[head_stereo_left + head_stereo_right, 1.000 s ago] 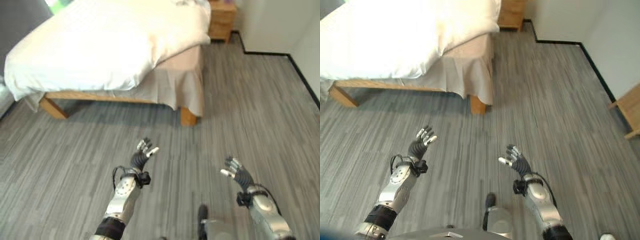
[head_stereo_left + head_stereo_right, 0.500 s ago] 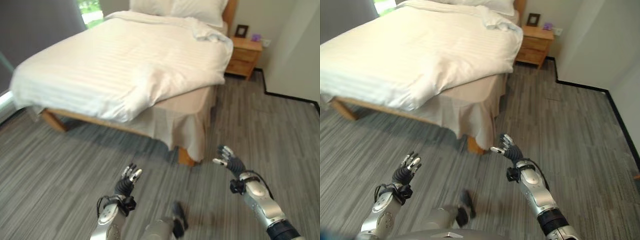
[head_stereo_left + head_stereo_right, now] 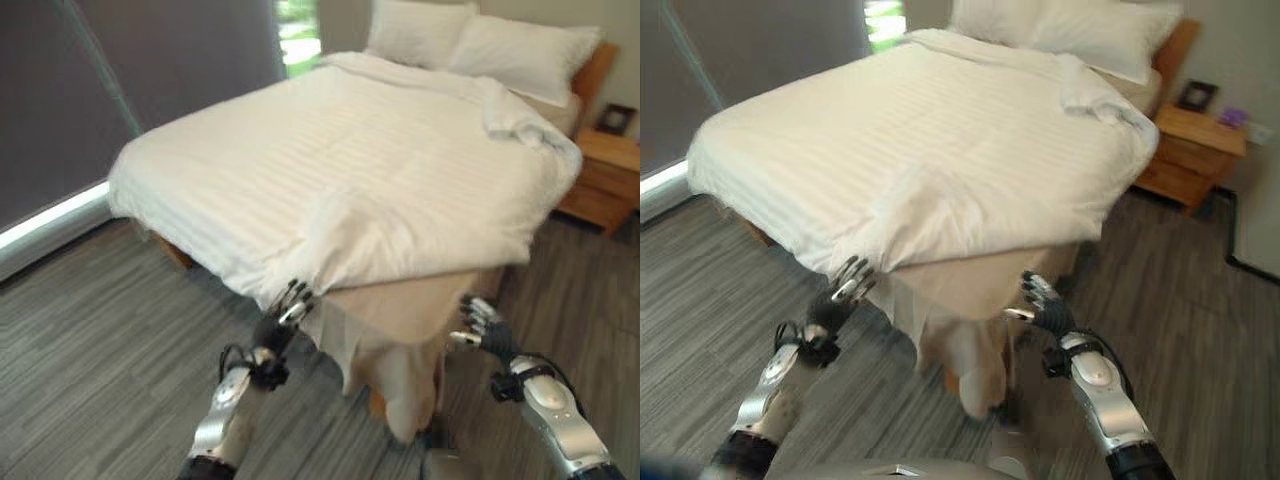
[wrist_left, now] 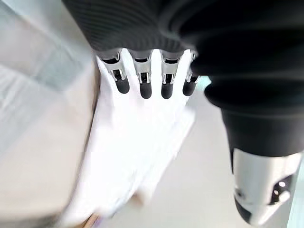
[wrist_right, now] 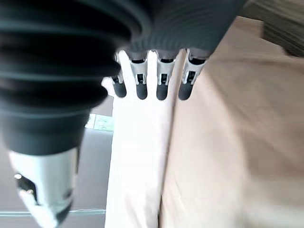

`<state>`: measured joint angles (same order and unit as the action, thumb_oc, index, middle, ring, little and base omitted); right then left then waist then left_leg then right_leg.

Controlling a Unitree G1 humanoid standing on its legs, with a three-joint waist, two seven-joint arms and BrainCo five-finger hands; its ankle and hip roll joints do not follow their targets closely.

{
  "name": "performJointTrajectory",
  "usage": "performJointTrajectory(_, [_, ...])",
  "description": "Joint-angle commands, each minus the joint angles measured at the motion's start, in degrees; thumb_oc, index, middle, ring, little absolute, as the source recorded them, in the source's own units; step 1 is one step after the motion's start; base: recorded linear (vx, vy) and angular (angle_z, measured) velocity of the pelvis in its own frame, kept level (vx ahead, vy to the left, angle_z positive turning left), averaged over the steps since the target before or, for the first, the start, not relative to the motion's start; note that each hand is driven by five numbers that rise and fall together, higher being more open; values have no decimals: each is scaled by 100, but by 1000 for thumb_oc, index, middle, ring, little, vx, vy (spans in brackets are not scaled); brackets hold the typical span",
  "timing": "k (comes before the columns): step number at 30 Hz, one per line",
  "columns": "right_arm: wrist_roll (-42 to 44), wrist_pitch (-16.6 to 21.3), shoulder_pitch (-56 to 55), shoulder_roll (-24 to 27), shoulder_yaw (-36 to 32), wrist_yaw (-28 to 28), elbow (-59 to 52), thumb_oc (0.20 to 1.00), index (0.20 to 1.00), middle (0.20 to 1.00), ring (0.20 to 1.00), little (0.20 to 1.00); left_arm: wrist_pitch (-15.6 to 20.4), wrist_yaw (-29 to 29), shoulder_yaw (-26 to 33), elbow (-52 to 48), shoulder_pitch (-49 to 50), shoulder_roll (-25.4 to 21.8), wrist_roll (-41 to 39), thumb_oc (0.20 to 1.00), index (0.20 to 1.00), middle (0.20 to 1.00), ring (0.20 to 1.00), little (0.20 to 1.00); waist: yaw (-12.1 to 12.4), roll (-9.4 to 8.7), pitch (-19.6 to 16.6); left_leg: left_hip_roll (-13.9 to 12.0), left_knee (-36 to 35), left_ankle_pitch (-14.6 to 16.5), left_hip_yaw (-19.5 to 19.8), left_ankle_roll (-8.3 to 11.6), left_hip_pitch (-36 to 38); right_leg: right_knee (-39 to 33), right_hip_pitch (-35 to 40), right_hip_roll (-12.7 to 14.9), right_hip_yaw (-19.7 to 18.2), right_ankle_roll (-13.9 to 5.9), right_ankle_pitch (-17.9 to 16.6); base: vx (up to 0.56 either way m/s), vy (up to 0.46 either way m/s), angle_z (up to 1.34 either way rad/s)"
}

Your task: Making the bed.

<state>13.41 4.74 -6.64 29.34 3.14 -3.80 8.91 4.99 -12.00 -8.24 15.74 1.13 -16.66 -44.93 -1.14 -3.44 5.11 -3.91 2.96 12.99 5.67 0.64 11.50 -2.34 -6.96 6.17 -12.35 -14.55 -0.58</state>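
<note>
A white duvet (image 3: 360, 170) covers a wooden bed, with its near corner folded back so that the beige mattress corner (image 3: 400, 310) and its hanging skirt show. Two white pillows (image 3: 470, 45) lie at the head. My left hand (image 3: 283, 318) is raised with straight fingers just at the duvet's near hem (image 3: 855, 262), left of the bared corner. My right hand (image 3: 482, 330) is open too, held up at the right side of that corner, apart from the cloth. Each wrist view shows straight fingers (image 4: 142, 83) with the white duvet (image 5: 137, 156) beyond them and nothing held.
A wooden nightstand (image 3: 1195, 150) stands at the right of the bed's head, with a small frame on it. A dark curtain (image 3: 90, 90) with a bright strip at its foot runs along the left. Grey plank floor (image 3: 90, 360) lies around the bed's foot.
The camera has come closer to the bed's foot corner. Both hands have risen to the corner, the left one now at the duvet's hem.
</note>
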Motion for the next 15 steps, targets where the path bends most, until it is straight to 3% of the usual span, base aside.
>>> performJointTrajectory(1, [-96, 615, 777, 615, -565, 10, -545, 1000, 1000, 1000, 1000, 1000, 255, -406, 44, -431, 31, -254, -152, 1000, 1000, 1000, 1000, 1000, -12, -79, -76, 726, -796, -1239, -38, -145, -382, -265, 570, 60, 402, 189, -851, 165, -136, 109])
performJointTrajectory(2, [-96, 616, 778, 616, -564, 10, -544, 1000, 1000, 1000, 1000, 1000, 255, -406, 44, -431, 31, -254, -152, 1000, 1000, 1000, 1000, 1000, -17, -78, -74, 725, -796, -1239, -33, -145, -381, -266, 573, 60, 407, 189, -850, 149, -133, 89])
performJointTrajectory(4, [-318, 696, 1100, 1119, -671, -53, -432, 1000, 1000, 1000, 1000, 1000, 300, -451, 198, -498, 297, -250, -158, 1000, 1000, 1000, 1000, 1000, 76, -69, -110, 645, -796, -1305, 154, -58, -364, -266, 646, -30, 521, 270, -773, 170, -165, 70])
performJointTrajectory(6, [-777, 708, 1862, 1966, -350, -3, -220, 1000, 1000, 1000, 1000, 1000, 179, -610, 169, -609, 630, -295, -422, 1000, 1000, 1000, 1000, 1000, 281, -106, -143, 573, -796, -1340, 400, 25, -446, -266, 706, -126, 704, 414, -665, 166, -192, 37])
performJointTrajectory(7, [-776, 714, 1882, 1969, -331, 1, -205, 1000, 1000, 1000, 1000, 1000, 178, -610, 177, -611, 632, -291, -423, 1000, 1000, 1000, 1000, 1000, 267, -102, -144, 572, -796, -1340, 408, 26, -448, -266, 707, -127, 712, 415, -663, 114, -146, 14])
performJointTrajectory(11, [-1594, 686, 3271, 2825, 891, 5, 388, 1000, 1000, 1000, 1000, 1000, 114, -692, -165, -666, 802, -541, -421, 1000, 1000, 1000, 1000, 1000, 524, -157, -120, 523, -796, -1399, 653, 119, -540, -266, 766, -181, 928, 579, -589, 89, -107, 30])
performJointTrajectory(13, [-2020, 671, 4122, 2945, 1839, 21, 798, 1000, 1000, 1000, 1000, 1000, 49, -755, -336, -716, 844, -634, -541, 1000, 1000, 1000, 1000, 1000, 591, -148, -100, 516, -796, -1440, 818, 170, -602, -266, 786, -200, 1059, 656, -555, 77, -95, 39])
performJointTrajectory(15, [-2098, 676, 4418, 2935, 2150, -11, 946, 1000, 1000, 1000, 1000, 1000, 35, -776, -377, -715, 865, -668, -582, 1000, 1000, 1000, 1000, 1000, 631, -148, -100, 511, -796, -1461, 878, 188, -624, -266, 796, -211, 1119, 681, -539, 53, -49, 23])
